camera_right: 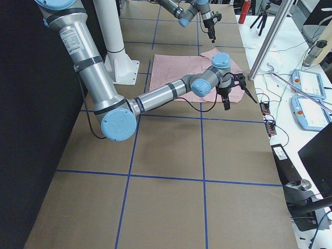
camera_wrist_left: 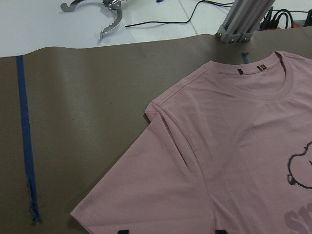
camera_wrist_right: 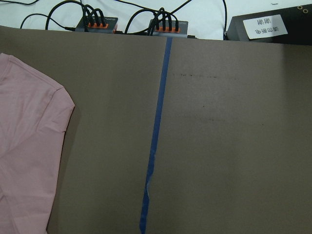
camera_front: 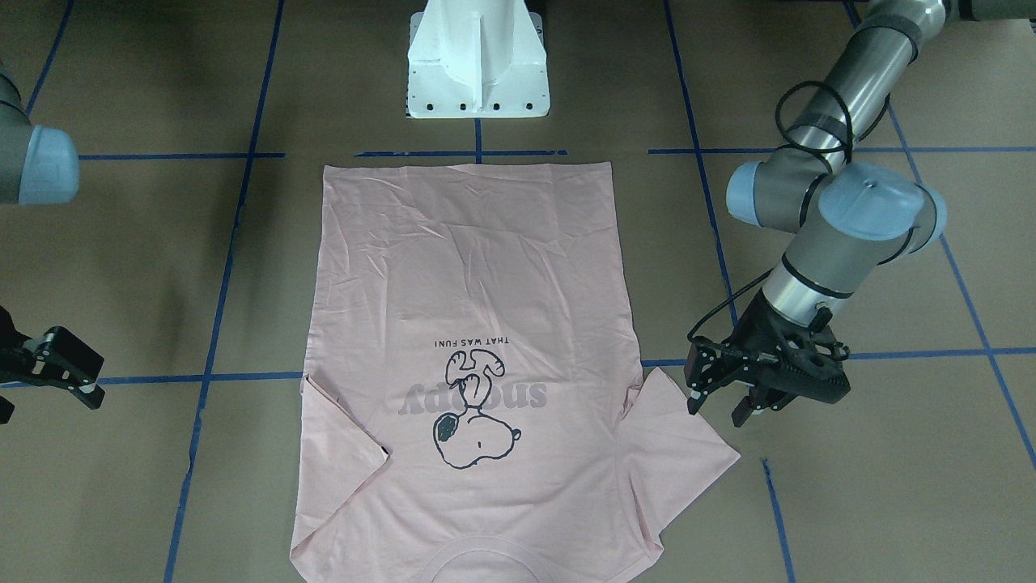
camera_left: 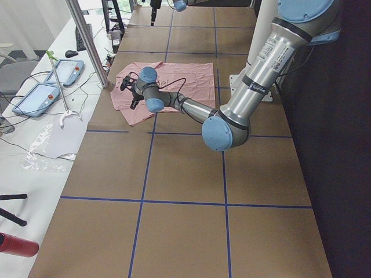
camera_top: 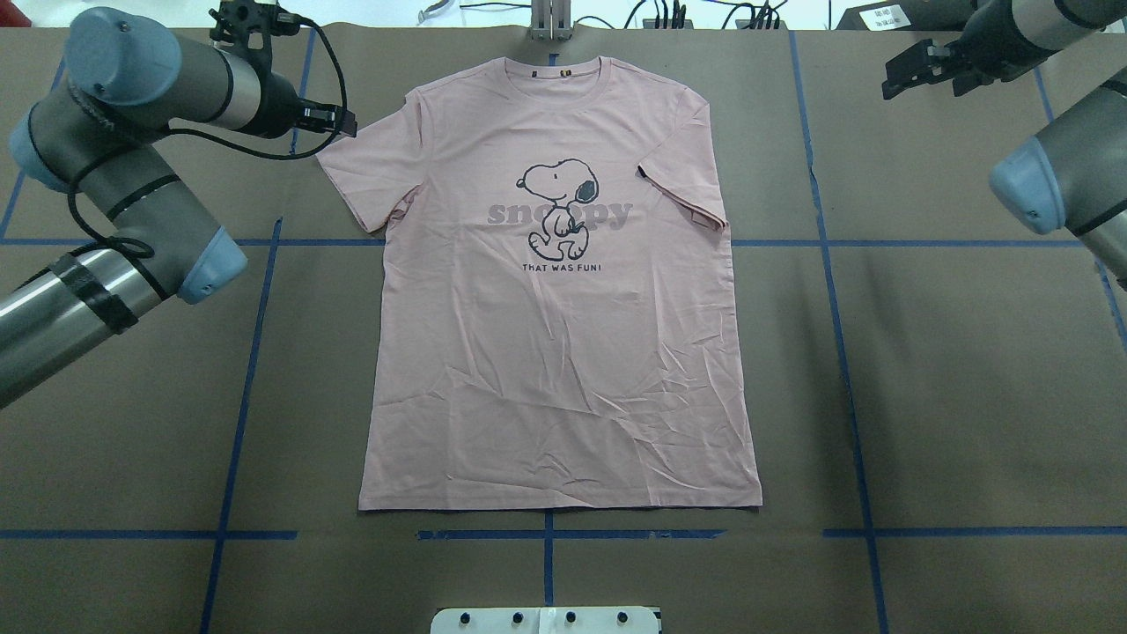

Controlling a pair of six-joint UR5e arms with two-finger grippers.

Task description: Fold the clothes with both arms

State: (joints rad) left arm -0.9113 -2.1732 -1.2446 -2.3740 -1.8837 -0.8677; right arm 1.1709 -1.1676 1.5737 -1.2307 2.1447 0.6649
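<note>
Found pink T-shirt (camera_top: 563,370) spread flat, print up, at centre of brown table (camera_top: 968,396), with hem toward white pedestal (camera_front: 477,65) and collar at the far edge. Noted creases across lower body and a small black tag on the sleeve at robot's right. Logged left gripper (camera_front: 718,409) at the edge of the other sleeve, jaws partly open, holding nothing; cannot tell whether touching cloth. Logged right gripper (camera_front: 91,379) well apart from shirt, over bare table near a blue tape line (camera_wrist_right: 156,136), jaws spread wide, empty.
</note>
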